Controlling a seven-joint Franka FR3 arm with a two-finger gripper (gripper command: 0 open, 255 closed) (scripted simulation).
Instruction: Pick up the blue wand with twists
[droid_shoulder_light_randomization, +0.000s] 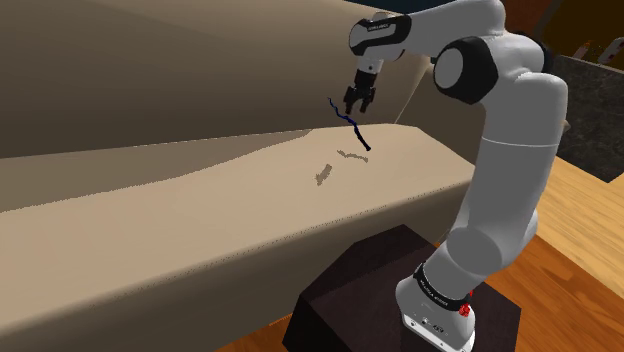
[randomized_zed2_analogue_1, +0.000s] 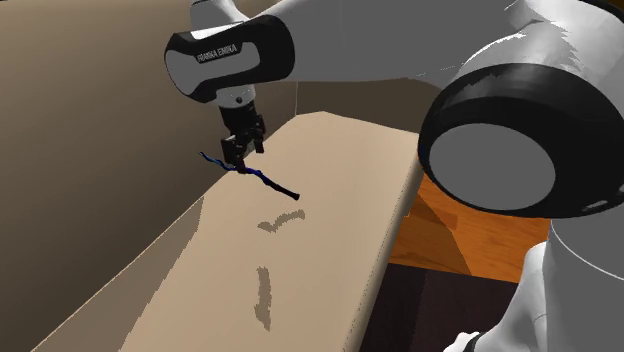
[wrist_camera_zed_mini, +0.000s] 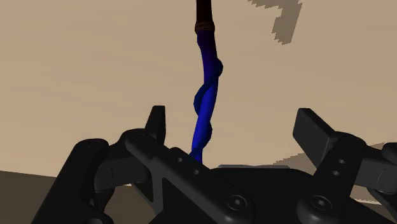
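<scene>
Blue wand (droid_shoulder_light_randomization: 355, 130) is in the air, clear of the tan surface (droid_shoulder_light_randomization: 200, 200), under the hand (droid_shoulder_light_randomization: 358, 103). Its shadow (droid_shoulder_light_randomization: 352, 155) lies on the surface apart from it, so the two aren't touching.

Hand state: in the second exterior view the hand (randomized_zed2_analogue_1: 241, 150) has its fingers open around the wand (randomized_zed2_analogue_1: 270, 182), near one end. The wrist view is clearer. There the hand (wrist_camera_zed_mini: 233, 124) shows a wide gap between the fingers, and the wand (wrist_camera_zed_mini: 207, 95) runs between them with space on both sides. The wand is off the surface but the fingers are open, so I read it as not yet pinched.

Geometry: in the shoulder view the long axis runs roughly 11 to 5 o'clock, low end at 5. In the second exterior view it runs about 10 to 4 o'clock. The open hand is off-centre on the wand: a short stub sticks out at 10 o'clock from the fingers, and the longer part trails off to 4 o'clock. So most of the wand lies at 4–5 o'clock from the hand and below it. In the wrist view the blue twists end in a dark tip (wrist_camera_zed_mini: 203, 13).

Judgement: the pick is not done; the fingers have yet to close on the wand before a straight lift. Risk will be an off-centre pinch on a thin twisted rod, which may pivot or slip. Once it's gripped, I'd go up slowly with no wrist rotation.
</scene>
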